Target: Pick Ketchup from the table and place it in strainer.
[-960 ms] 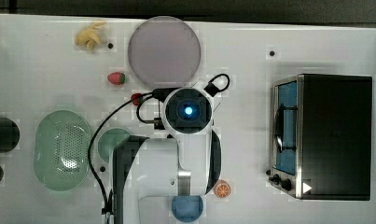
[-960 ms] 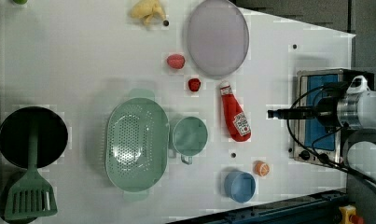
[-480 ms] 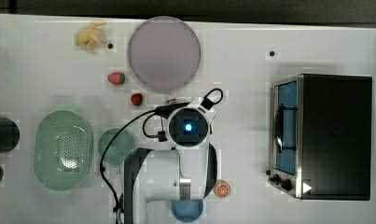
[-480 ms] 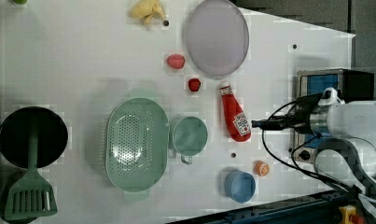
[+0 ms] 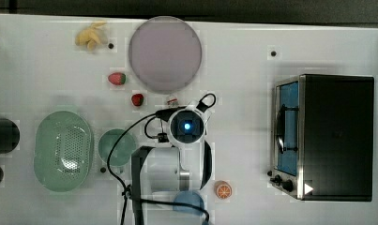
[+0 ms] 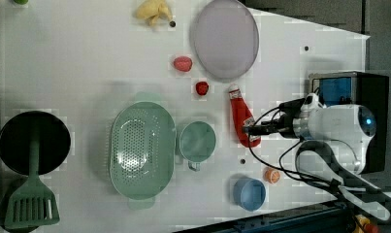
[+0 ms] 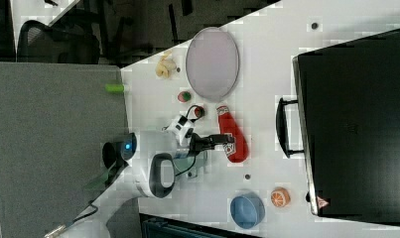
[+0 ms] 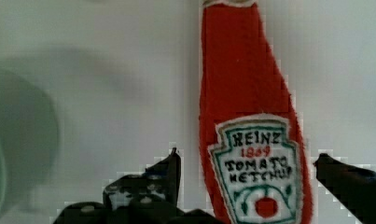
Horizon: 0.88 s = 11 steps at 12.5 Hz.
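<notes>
The Ketchup [image 8: 241,84], a slim red bottle with a white cap, lies flat on the white table. My gripper [image 8: 248,161] is open and hangs just above it, one finger on each side of the label, neither touching. In the left view the gripper [image 6: 248,130] is over the lower half of the Ketchup [image 6: 238,108]. In the right view the gripper [image 7: 222,140] also sits over the Ketchup [image 7: 228,121]. The mint-green strainer [image 6: 135,179] lies to the left view's left, beyond a teal bowl [image 6: 198,141]. In the top view the wrist [image 5: 186,126] hides all but the bottle's cap [image 5: 171,100].
A grey-lilac plate [image 5: 164,54], two strawberries [image 5: 117,78] and a banana [image 5: 90,36] lie at the top view's upper part. A toaster oven [image 5: 325,136] stands on the top view's right. A blue bowl [image 6: 249,193], an orange slice [image 6: 270,174], a black pan [image 6: 33,143] and a spatula [image 6: 30,206] sit along the edges.
The arm has moved over the bottle, leftward in the left view and downward in the top view, so the open fingers now straddle the Ketchup. Nothing on the table has shifted.
</notes>
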### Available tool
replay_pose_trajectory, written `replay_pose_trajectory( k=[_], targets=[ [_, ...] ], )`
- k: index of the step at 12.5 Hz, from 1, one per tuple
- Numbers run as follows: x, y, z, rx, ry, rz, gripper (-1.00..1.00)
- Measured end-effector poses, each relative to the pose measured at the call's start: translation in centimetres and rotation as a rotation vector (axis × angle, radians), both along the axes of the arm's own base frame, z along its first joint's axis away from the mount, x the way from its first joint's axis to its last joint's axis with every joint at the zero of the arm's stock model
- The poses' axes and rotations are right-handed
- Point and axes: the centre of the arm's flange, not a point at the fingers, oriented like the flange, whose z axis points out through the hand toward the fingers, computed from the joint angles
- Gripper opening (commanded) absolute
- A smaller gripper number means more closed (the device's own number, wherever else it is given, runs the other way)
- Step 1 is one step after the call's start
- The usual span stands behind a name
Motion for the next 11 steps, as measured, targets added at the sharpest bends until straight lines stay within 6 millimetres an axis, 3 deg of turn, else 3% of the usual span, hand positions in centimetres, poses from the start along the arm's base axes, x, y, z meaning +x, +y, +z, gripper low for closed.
replay_pose_trajectory(
  k=[4,5,8,11],
  targets=[
    [-0.9,0.0,-4.1,0.011,0.009,-0.007,1.0],
    [-0.9,-0.1,-4.5,0.012,0.002,-0.008,0.92],
    [-0.7,0.2,-4.5,0.013,-0.014,0.008,0.21],
    [0.0,0.3,-4.0,0.016,-0.039,0.004,0.2]
  ],
)
